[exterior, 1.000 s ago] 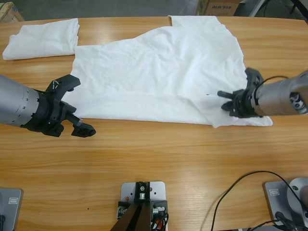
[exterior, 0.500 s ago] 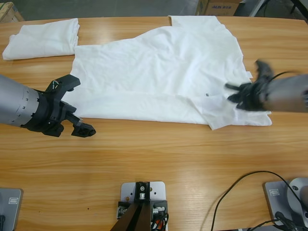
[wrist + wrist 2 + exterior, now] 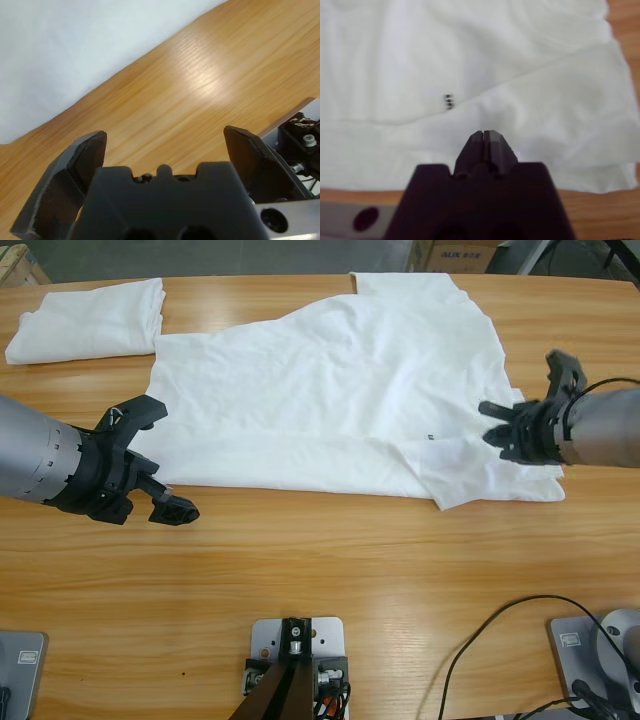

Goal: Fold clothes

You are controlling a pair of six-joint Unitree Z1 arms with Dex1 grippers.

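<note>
two white cotton t-shirts: one folded [image 3: 88,320] far left, one spread [image 3: 330,390] mid-table. right gripper [image 3: 512,430] has jaws pinched together, apparently gripping nothing; left gripper [image 3: 150,465] gapes wide, empty, beside the hem. a shallow pinch could bunch that thin cloth.

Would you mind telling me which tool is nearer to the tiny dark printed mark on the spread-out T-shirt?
The right. The right tool hangs over the spread T-shirt just beside the mark. The left tool sits past the shirt's opposite edge, above bare table.
</note>
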